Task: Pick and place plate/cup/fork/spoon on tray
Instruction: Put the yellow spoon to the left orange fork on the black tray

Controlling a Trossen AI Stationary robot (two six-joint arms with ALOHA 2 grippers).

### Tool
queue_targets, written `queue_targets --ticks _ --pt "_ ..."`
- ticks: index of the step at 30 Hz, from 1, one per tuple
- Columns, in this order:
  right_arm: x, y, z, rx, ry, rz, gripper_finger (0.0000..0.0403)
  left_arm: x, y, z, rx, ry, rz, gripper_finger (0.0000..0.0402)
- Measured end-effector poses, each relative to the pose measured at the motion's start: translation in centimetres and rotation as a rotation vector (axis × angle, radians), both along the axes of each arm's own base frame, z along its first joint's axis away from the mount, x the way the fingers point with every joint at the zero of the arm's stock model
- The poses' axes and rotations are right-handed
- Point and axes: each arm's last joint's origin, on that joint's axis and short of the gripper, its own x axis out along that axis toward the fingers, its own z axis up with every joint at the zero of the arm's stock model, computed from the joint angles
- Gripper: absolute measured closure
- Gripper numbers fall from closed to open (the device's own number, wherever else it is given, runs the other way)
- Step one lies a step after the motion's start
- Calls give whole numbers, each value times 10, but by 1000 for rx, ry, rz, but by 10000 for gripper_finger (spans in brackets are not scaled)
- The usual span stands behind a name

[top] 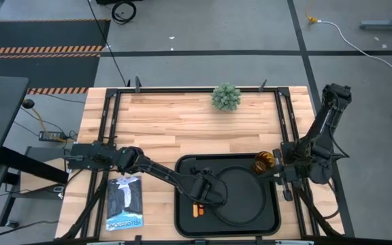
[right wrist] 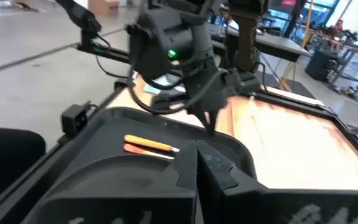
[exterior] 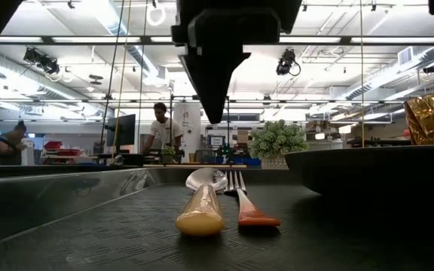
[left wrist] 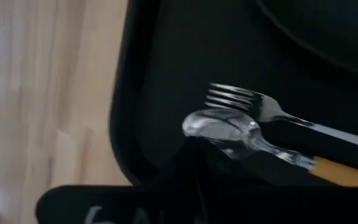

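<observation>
Currently, the orange-handled silver spoon [exterior: 200, 207] and slim silver-tined fork [exterior: 246, 202] lie side by side, lower centre, on the black rectangular tray [top: 182, 216]. Above them hangs the left gripper [exterior: 214, 113], fingers pressed together, empty. Right gripper [top: 282, 171]: shut, empty.

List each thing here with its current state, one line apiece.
Tray: flat on the table, holding plate, spoon and fork.
Plate: lying in the tray.
Spoon: lying in the tray beside the fork.
Fork: lying in the tray, tines away from the low camera.
Cup: at the tray's far right corner by the right gripper.
Left gripper: shut, empty, above the cutlery.
Right gripper: by the cup.
</observation>
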Motion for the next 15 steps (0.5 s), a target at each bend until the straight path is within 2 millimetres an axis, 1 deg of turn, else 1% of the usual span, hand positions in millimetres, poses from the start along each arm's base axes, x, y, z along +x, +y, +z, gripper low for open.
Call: queue_targets --ticks 2,4,5,8,11,13,15 --pt "-5 0 -1 5 -7 14 400 0 3 0 25 7 -14 397" --pt "-8 -1 -5 2 -11 17 400 -3 7 6 59 22 -14 397" --pt "-10 -3 -8 4 -15 16 400 -6 9 13 78 19 -14 397" --pt "-13 -9 -16 55 -53 22 400 -12 14 40 127 -67 -13 397" --pt "-16 -16 -21 105 -108 92 401 -14 19 59 146 -144 -18 397" --pt "-17 -21 -20 145 -157 150 402 -11 23 67 146 -187 -33 397" --pt "-18 -26 -18 173 -192 211 402 -4 28 70 134 -226 -55 398"
